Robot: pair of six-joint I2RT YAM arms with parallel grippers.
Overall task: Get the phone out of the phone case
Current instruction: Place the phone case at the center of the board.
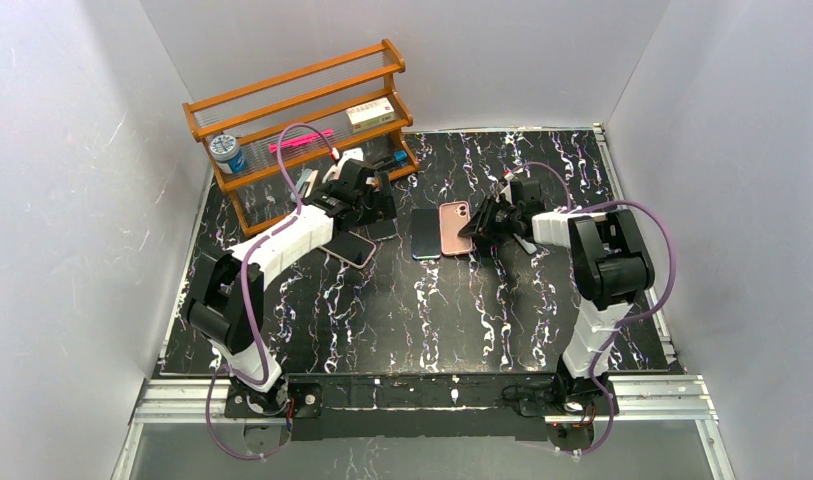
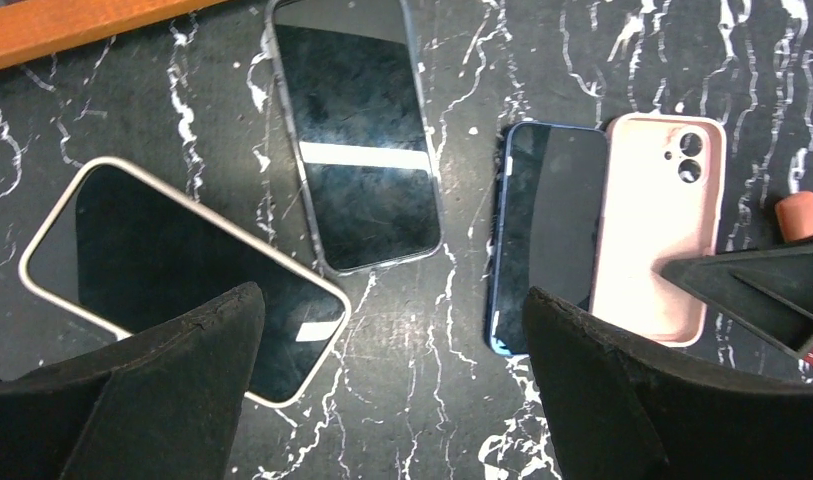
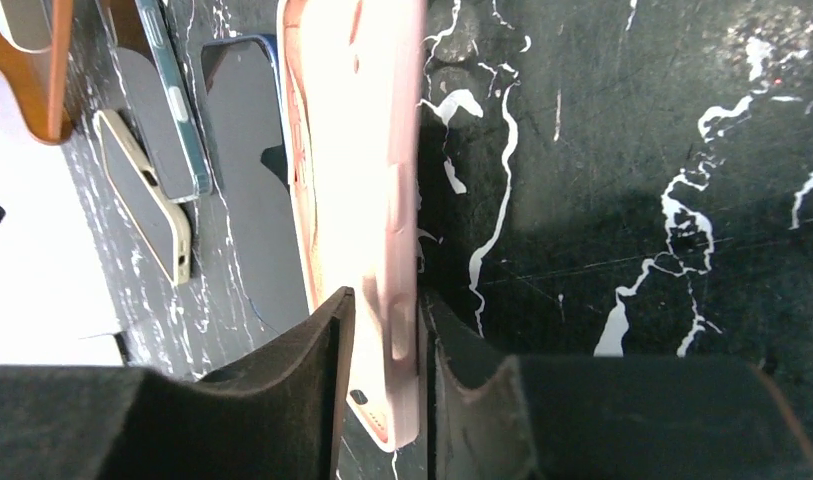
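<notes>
The pink phone case sits mid-table, open side up with its camera cut-outs showing. A dark phone with a blue edge lies flat against its left side. My right gripper is shut on the case's right long edge. In the right wrist view the fingers pinch that edge and the case stands tilted beside the blue phone. My left gripper hovers open and empty over two other phones. The blue phone and pink case show to its right.
A clear-cased phone and a white-rimmed phone lie left of the task phone, under my left arm. An orange wooden rack with small items stands at the back left. White walls enclose the table.
</notes>
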